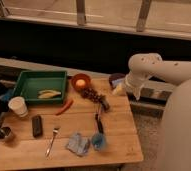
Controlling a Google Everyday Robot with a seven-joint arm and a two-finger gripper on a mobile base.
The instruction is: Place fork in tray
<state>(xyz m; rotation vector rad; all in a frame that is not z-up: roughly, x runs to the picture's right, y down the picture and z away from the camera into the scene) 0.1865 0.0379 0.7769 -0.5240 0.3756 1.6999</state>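
The fork (pixel 52 140) is slim and silver and lies flat on the wooden table (pixel 114 125) near the front edge, just right of a black block (pixel 37 126). The dark green tray (pixel 24 80) sits at the table's back left, with a yellowish item (pixel 49 93) lying in it. My white arm (pixel 144 67) reaches in from the right. Its gripper (pixel 118 88) hangs over the table's back right corner, far from the fork, open and holding nothing.
An orange bowl (pixel 81 81), grapes (pixel 91 94) and a dark-handled utensil (pixel 98 122) lie mid-table. A red chili (pixel 65 107), white cup (pixel 17 106), metal cup (pixel 5 133), blue cloth (pixel 78 144) and blue cup (pixel 99 141) surround the fork. A dark wall runs behind.
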